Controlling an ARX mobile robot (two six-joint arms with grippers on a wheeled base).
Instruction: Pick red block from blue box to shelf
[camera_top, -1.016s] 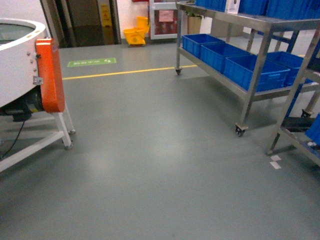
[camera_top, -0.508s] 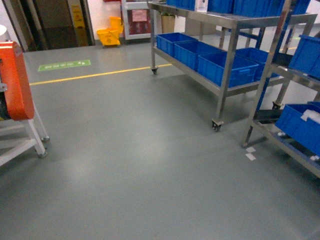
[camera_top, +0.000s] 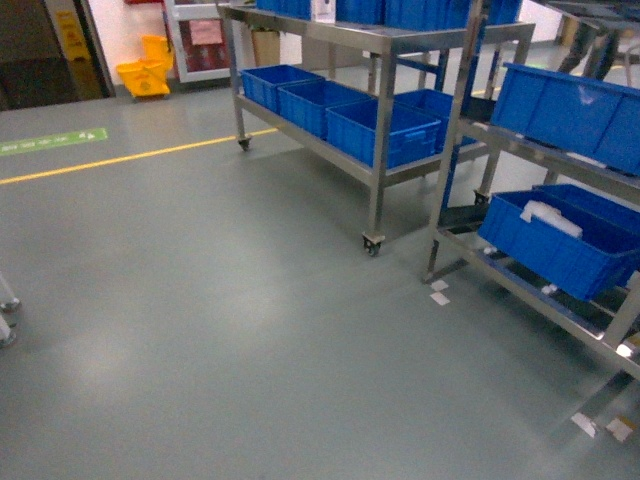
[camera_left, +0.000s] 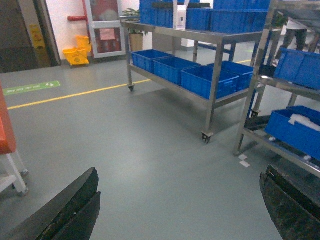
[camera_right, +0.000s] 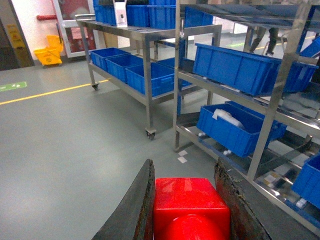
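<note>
The red block (camera_right: 190, 205) is glossy, and its round stud faces the right wrist camera. My right gripper (camera_right: 184, 166) is shut on it, one dark finger against each side, above grey floor. The shelf (camera_right: 176, 75), a silver rack with perforated posts, stands ahead and to the right and carries large dark blue crates (camera_right: 235, 60). It also fills the right of the head view as the shelf (camera_top: 462, 130). My left gripper (camera_left: 180, 172) is open and holds nothing over bare floor. The blue box is out of view. Neither gripper shows in the head view.
A wheeled steel table (camera_top: 380, 150) with dark blue crates (camera_top: 375, 130) stands left of the shelf. White tape pieces (camera_top: 438, 293) lie on the floor by the shelf's post. A yellow mop bucket (camera_top: 145, 75) and a yellow floor line (camera_top: 120, 160) are far back. White frame feet (camera_top: 5, 320) sit at the left edge.
The head view has swung right: the white machine with the orange panel slid out on the left, and the shelf with its crates came in on the right.
</note>
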